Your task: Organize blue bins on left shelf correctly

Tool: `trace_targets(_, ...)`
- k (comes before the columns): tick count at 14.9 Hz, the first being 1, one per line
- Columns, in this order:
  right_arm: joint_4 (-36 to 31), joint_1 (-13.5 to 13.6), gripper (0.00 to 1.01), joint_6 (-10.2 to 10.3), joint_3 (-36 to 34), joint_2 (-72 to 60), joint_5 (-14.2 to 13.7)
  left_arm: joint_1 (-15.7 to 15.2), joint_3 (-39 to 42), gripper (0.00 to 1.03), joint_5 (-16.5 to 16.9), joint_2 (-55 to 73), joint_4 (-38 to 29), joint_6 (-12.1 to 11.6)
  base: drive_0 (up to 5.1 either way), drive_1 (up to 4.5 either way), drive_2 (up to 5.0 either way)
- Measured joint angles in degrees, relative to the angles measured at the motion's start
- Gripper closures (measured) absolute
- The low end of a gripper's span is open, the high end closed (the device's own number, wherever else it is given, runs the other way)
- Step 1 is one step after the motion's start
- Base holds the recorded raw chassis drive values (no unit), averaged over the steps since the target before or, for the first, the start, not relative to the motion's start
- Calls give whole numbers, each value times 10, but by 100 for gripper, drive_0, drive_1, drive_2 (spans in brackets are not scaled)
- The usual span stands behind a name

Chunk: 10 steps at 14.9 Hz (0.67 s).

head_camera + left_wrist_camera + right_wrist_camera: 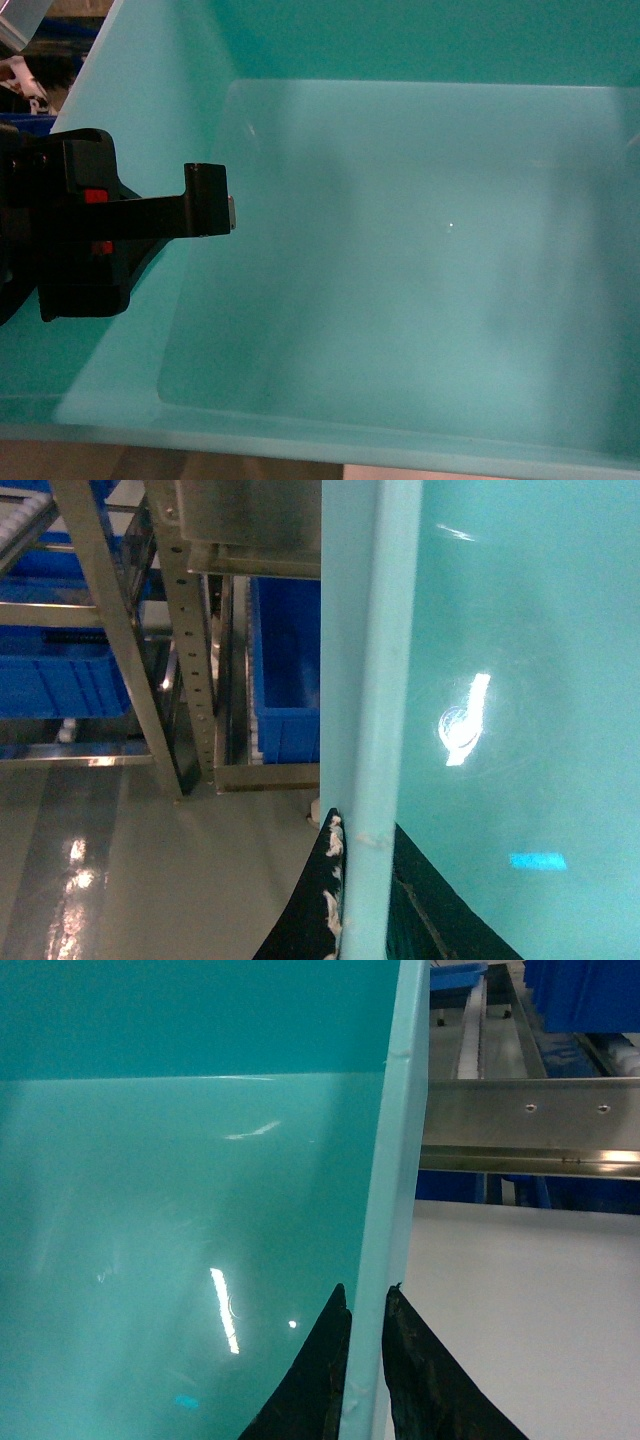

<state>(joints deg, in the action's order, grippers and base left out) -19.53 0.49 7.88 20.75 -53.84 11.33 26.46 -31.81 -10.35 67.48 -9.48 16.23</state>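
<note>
Warehouse or stockroom, stainless-steel shelf racks [190, 670], white roller lanes [468, 1030], dark blue bins [285, 670], glossy grey floor [110, 870]

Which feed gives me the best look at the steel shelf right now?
The left wrist view: the shelf shows its perforated posts, rails and dark blue bins inside. The right wrist view shows only one rail, a roller lane and dark blue bins past the turquoise bin. The head view is mostly filled by the turquoise bin, so only a small corner of the shelf shows.

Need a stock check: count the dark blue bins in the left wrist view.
2 clear ones: a dark blue plastic bin in the steel rack's right bay, and a ribbed dark blue bin at left. More blue shows above it; others may be hidden.
</note>
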Motion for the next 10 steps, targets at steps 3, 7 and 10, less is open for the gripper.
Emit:
trace_targets(3, 1, 0, 92, 0, 0, 0, 0, 0, 0, 97, 0, 0, 0, 0, -499, 242, 242)
trace_targets(7, 0, 0, 92, 0, 0, 0, 0, 0, 0, 97, 0, 0, 0, 0, -498, 243, 243)
trace_targets(10, 0, 0, 92, 0, 0, 0, 0, 0, 0, 97, 0, 0, -1, 0, -499, 242, 242)
